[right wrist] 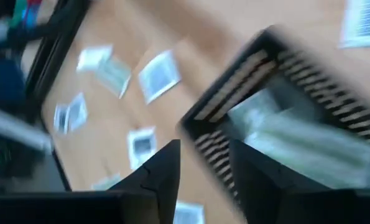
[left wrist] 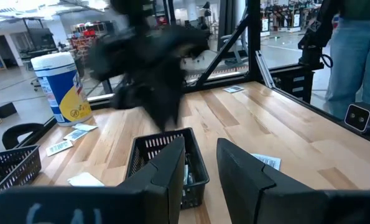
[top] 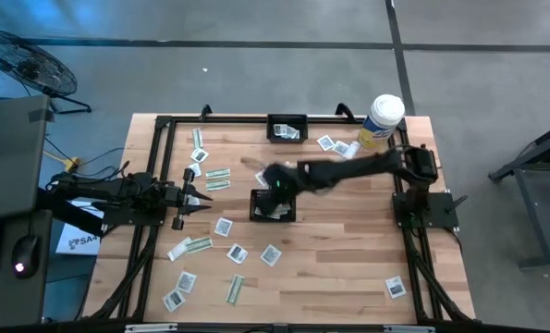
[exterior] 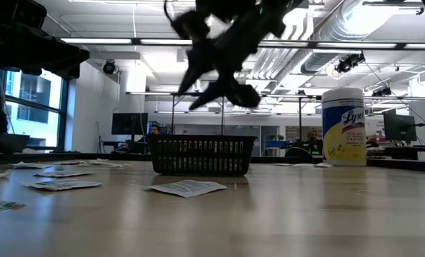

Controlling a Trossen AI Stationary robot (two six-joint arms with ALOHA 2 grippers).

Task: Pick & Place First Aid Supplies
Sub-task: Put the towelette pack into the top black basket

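You see two black baskets (top: 273,205), roughly twenty packets (top: 237,252) strewn flat, pointing every way. Your right gripper (top: 276,178), fingers parted and empty, hangs above the centre basket; left gripper (top: 193,197) half-parted, empty.

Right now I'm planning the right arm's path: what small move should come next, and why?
Probably lift the right gripper clear of the middle basket: its jaws look open and empty above it, packets lie inside, and more packets wait on the table.
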